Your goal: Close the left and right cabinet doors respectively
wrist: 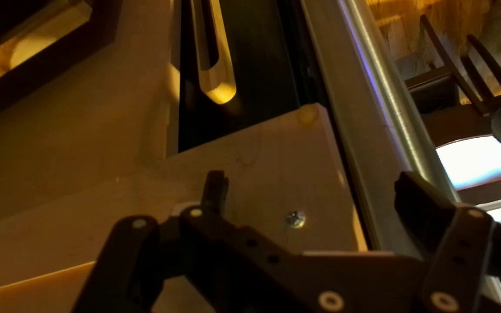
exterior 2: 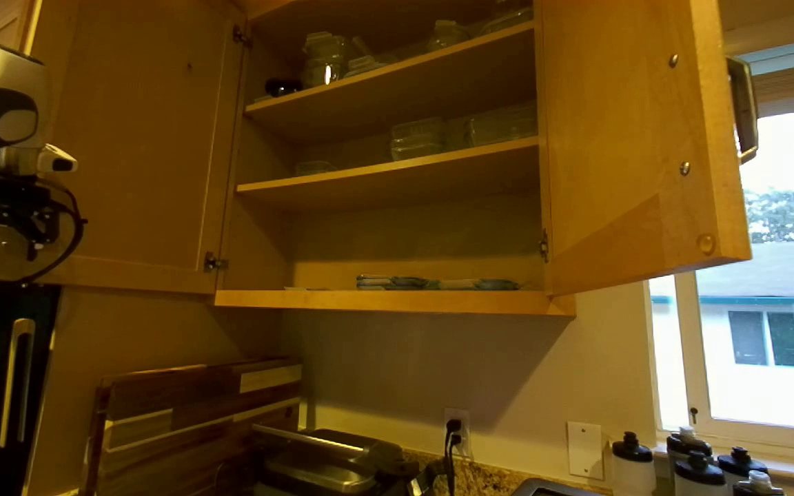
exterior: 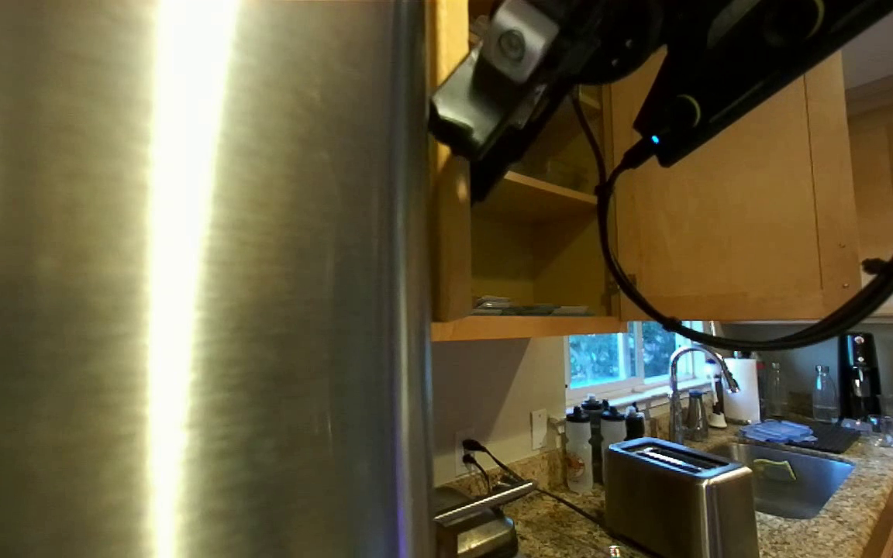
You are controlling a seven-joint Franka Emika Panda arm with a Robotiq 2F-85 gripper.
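Beside fridge (exterior: 299,279), left door (exterior 2: 138,158) (open), gripper (wrist: 311,184)

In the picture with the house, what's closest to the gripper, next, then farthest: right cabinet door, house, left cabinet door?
1. Left cabinet door: left side, by the gripper.
2. Right cabinet door: right side.
3. House: farther right, outside the window.

You are seeing no readable text, number, brand or sign in any view; in an exterior view, a white bottle (exterior: 580,440) is bearing a reddish mark (exterior: 575,463) too small to read.
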